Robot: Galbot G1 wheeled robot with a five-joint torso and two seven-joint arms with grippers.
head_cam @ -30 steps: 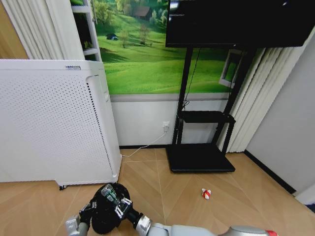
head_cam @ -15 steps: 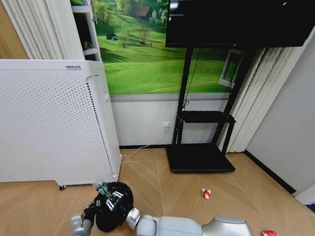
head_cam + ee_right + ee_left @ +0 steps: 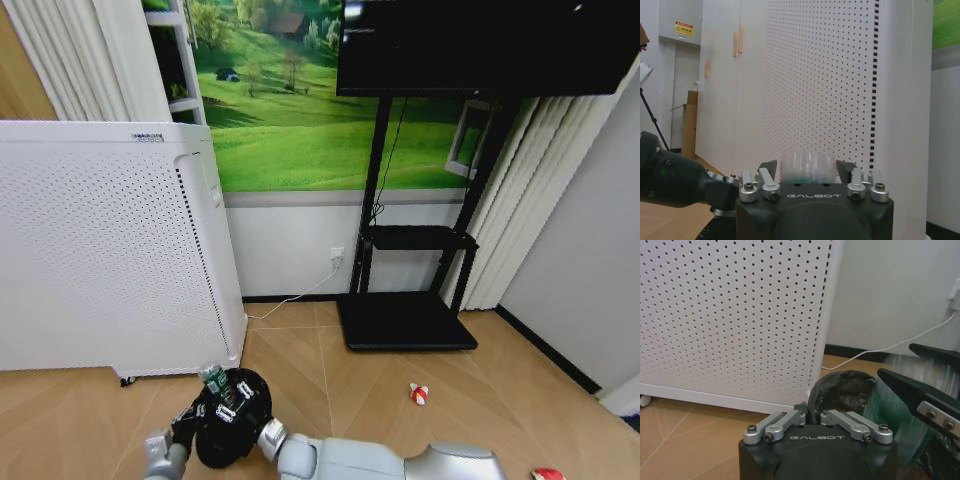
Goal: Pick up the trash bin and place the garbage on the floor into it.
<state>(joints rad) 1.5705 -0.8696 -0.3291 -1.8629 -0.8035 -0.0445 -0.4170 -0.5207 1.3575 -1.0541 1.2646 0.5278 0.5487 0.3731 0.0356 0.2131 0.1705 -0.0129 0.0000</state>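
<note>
The red piece point(image 3: 547, 473) is cut by the frame's edge.

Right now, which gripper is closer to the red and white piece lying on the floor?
The right gripper: it holds the bottle over the trash bin, a little closer to the red-and-white piece. The left gripper grips the bin's left side.

Bright, even indoor light in the head view, soft shadows only, no hard glare; the TV screen point(image 3: 480, 45) is a dark flat patch with faint reflection, and straight lines like the curtains point(image 3: 60, 50) bow outward toward the frame edges from wide-angle distortion. Left wrist view is evenly lit, the white perforated appliance point(image 3: 735, 315) sharp, while the near green-white bottle point(image 3: 900, 415) is smeared and out of focus. Right wrist view is dimmer and greyish, the bottle between the fingers soft, with brighter light on the far wall point(image 3: 685, 75).
</note>
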